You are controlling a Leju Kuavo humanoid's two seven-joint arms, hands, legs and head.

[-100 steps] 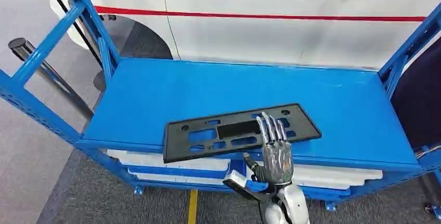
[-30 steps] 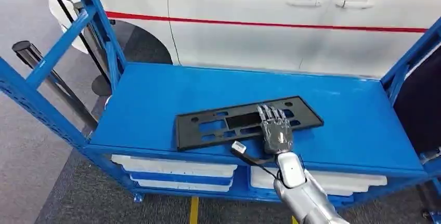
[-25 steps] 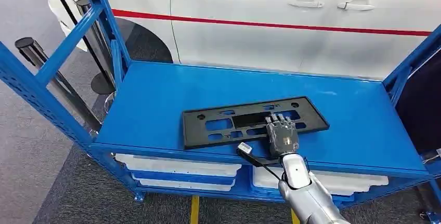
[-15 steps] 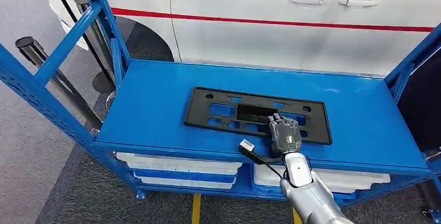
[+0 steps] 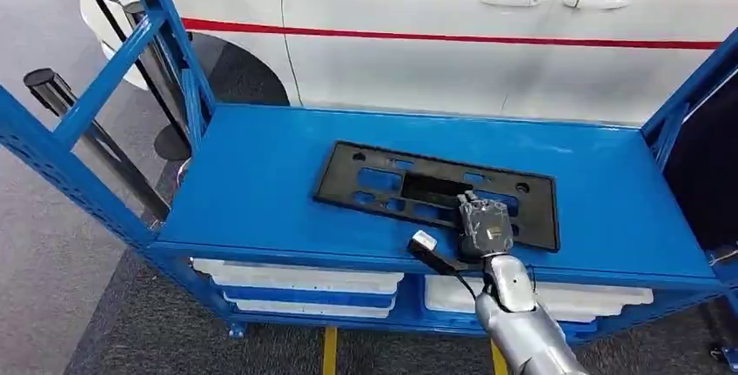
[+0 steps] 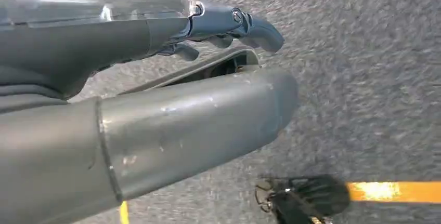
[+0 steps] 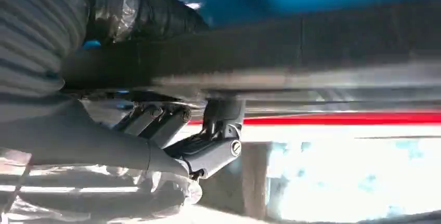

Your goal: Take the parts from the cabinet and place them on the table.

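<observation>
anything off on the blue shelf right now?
The black bracket plate lies skewed on the blue shelf, its long edges slanted against the shelf's front edge. The right hand rests on the plate's near edge. No damage or spill is visible.

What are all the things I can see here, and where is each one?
Black plastic frame panel: one, black, with cut-out slots, on the blue shelf top, near its front edge.
Shelf cart: one, blue metal, in the middle of the head view, with slanted side posts.
Trays: a few, white, stacked under the shelf top.
Vehicle: one, white with a red stripe, behind the cart.
Post: one, dark metal, left of the cart on the grey carpet.
Floor line: yellow, on the carpet.
Right hand: grey, on the panel's near edge; grip unclear.
Left hand: grey, holding nothing, above the carpet.
</observation>
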